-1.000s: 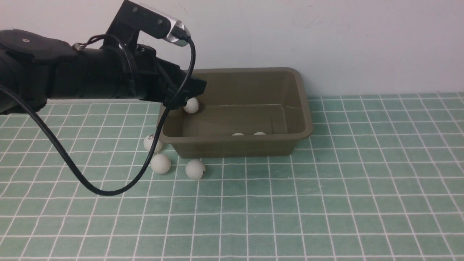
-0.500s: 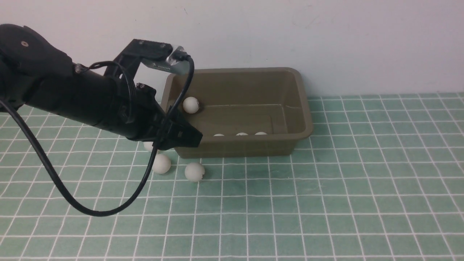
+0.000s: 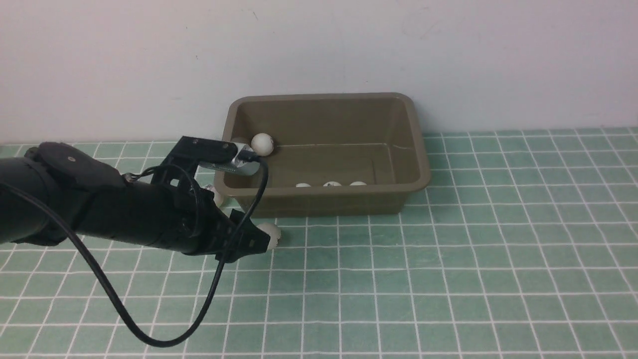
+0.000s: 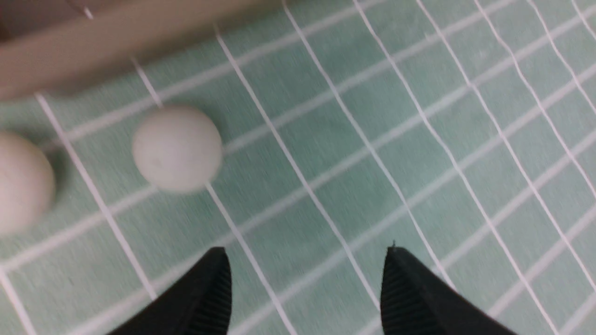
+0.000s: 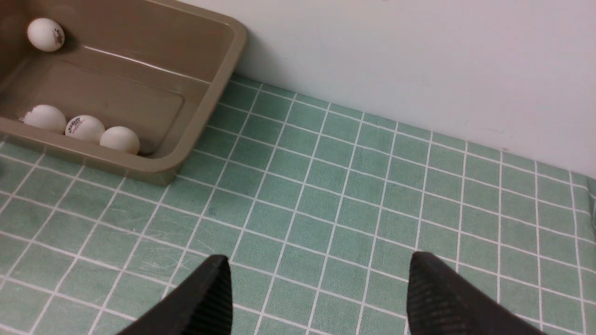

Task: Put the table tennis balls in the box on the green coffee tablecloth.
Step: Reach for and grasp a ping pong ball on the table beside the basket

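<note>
The olive-brown box (image 3: 418, 164) stands on the green coffee tablecloth (image 3: 448, 274) against the wall. Inside it, one table tennis ball (image 3: 262, 143) rests in the far left corner and three more lie along the near wall (image 3: 331, 184). My left gripper (image 3: 259, 242) hangs low over the cloth in front of the box, open, with nothing between its fingers (image 4: 216, 291). A loose ball (image 3: 273, 233) lies just beyond its tip, and in the left wrist view this ball (image 4: 177, 148) has a second one (image 4: 21, 181) beside it. My right gripper (image 5: 319, 263) is open over bare cloth.
A pale wall (image 3: 448, 60) rises directly behind the box. The left arm's black cable (image 3: 149, 339) loops down onto the cloth. Another ball (image 3: 215, 195) peeks out behind the left arm by the box's near left corner. The right wrist view shows the box (image 5: 205, 139) well off from the right gripper.
My left arm has swung from above the box's left end down to the cloth in front of it. A third ball has appeared along the box's near wall.
</note>
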Robot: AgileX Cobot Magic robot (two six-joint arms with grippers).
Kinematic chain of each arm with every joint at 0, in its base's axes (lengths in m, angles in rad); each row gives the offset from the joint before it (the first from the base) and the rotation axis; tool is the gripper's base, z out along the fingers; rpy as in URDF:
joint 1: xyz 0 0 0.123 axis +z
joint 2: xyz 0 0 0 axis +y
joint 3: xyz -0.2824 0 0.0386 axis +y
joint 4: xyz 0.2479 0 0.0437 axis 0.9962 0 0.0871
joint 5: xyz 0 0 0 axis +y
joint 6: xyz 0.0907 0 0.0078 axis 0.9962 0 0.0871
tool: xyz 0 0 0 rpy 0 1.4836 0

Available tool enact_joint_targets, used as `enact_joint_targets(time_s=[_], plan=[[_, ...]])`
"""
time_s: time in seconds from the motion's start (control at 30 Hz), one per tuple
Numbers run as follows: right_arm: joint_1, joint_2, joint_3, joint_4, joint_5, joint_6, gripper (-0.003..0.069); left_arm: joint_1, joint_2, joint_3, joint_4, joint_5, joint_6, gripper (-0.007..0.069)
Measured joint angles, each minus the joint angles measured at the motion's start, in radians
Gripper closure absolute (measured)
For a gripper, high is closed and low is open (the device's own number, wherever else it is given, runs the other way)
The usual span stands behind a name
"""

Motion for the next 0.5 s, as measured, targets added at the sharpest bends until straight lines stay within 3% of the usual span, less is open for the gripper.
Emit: enact_joint_targets(time_s=[0.1,0.17,0.33,0.5], plan=[[0.0,0.0,0.0,0.0,-0.005,0.0,0.0198,0.0,0.012,0.008,-0.105,-0.047,0.105,0.023],[0.0,0.0,0.0,0.0,-0.012,0.0,0.0198,0.0,0.036,0.008,-0.263,-0.087,0.246,0.023],[0.0,0.0,0.0,0.0,-0.024,0.0,0.0198,0.0,0.112,0.008,-0.487,-0.121,0.423,0.023],[0.0,0.0,0.0,0.0,-0.025,0.0,0.0198,0.0,0.159,0.008,-0.56,-0.153,0.476,0.023]])
